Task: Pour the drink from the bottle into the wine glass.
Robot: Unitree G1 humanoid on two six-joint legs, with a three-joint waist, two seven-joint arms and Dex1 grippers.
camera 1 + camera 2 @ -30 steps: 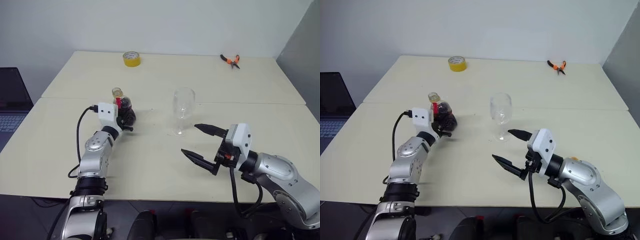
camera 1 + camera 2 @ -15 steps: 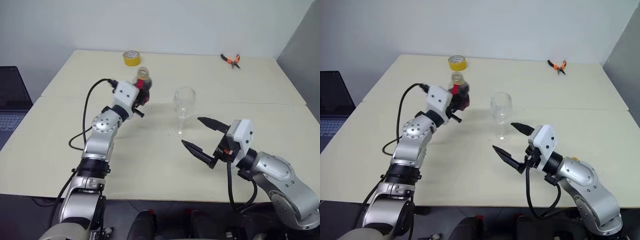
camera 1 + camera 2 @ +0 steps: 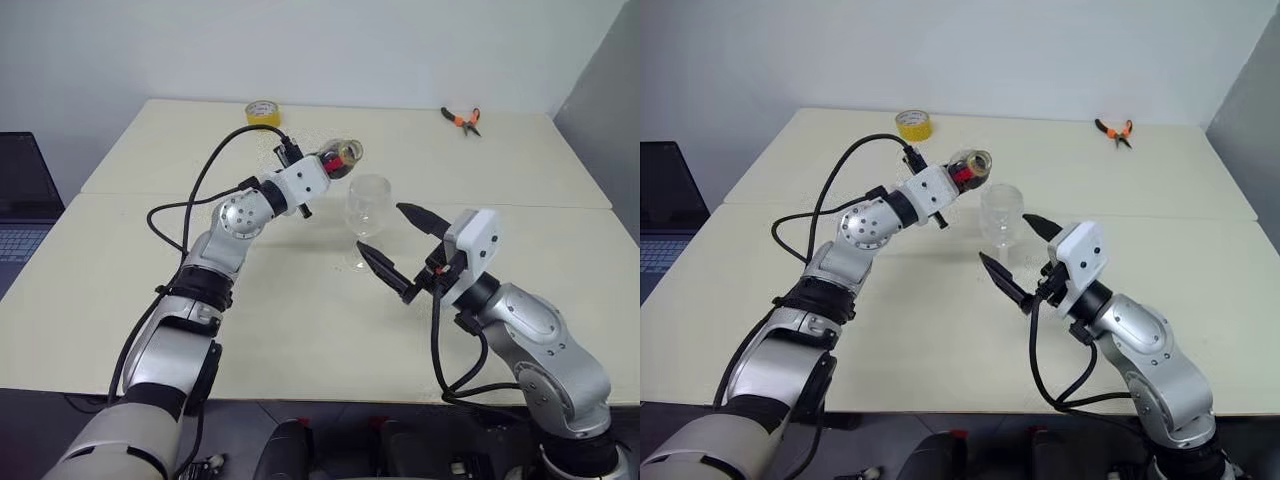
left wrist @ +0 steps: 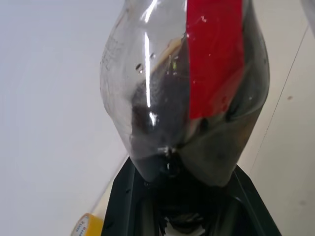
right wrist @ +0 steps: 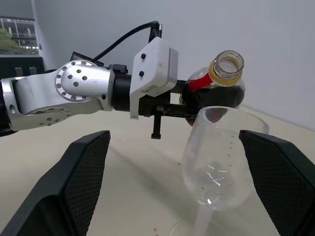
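Clear ribbed plastic, the bottle (image 3: 338, 158) is clamped by its body in the left gripper (image 3: 318, 170), tipped only partway with its open mouth just above the rim of the wine glass (image 3: 367, 205). Dark drink (image 4: 162, 113) sits in its belly. It looks light and squeezable; the glass looks fragile and top-heavy on the table (image 3: 300, 330). The right gripper (image 3: 403, 250) is spread wide beside the stem, holding nothing.

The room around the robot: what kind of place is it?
Probably a lab or office workroom: plain pale tables against a bare white wall, a yellow tape roll, orange-handled pliers, and a laptop at the side.
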